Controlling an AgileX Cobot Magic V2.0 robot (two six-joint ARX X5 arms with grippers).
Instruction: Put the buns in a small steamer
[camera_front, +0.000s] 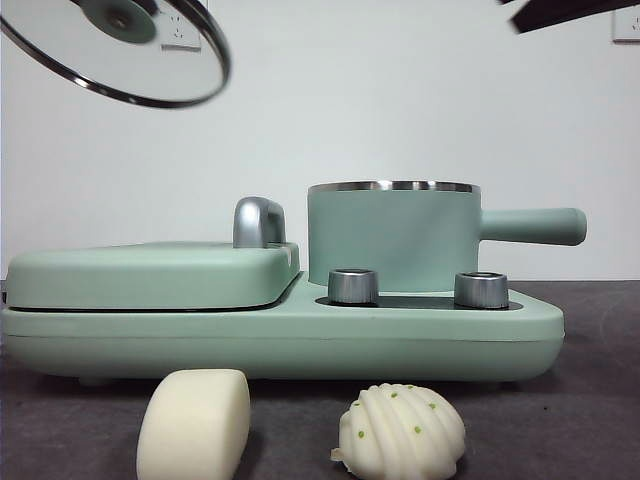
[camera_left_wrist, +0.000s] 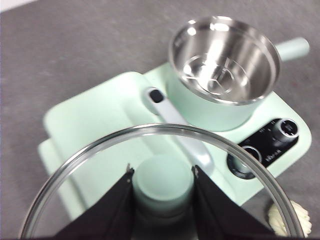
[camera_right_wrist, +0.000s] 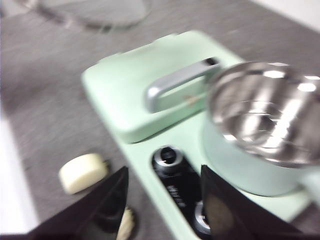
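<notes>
- While the pot stands uncovered, the two buns lie nearest on the dark table in front of the appliance: the smooth bun (camera_front: 193, 424) on its side and the ridged bun (camera_front: 400, 431) with green specks close beside it, apart from each other and both untouched; they sit well below the lifted lid, so neither is in the pot yet.
- Above that side, the right gripper (camera_right_wrist: 162, 200) hangs with its jaws spread and nothing between them; the smooth bun (camera_right_wrist: 83, 172) lies just outside one jaw, the control knobs (camera_right_wrist: 168, 157) sit in the gap beyond, and the picture is blurred; I judge it is placed there to take a bun first.
- Behind the buns sits the mint-green cooker base (camera_front: 300, 335), with the flat griddle (camera_front: 150, 272) and its chrome handle (camera_front: 258, 221) on one half.
- On the other half stands the small steamer (camera_front: 393, 235), open, its steel bowl (camera_left_wrist: 223, 59) empty and its long handle (camera_front: 535, 225) pointing away from the griddle.
- Held up and off to the griddle side, the left gripper (camera_left_wrist: 162, 185) is clamped on the green knob (camera_left_wrist: 162, 179) of the glass lid (camera_front: 140, 75); the lid tilts in the air, kept clear so the pot mouth is free for loading.
</notes>
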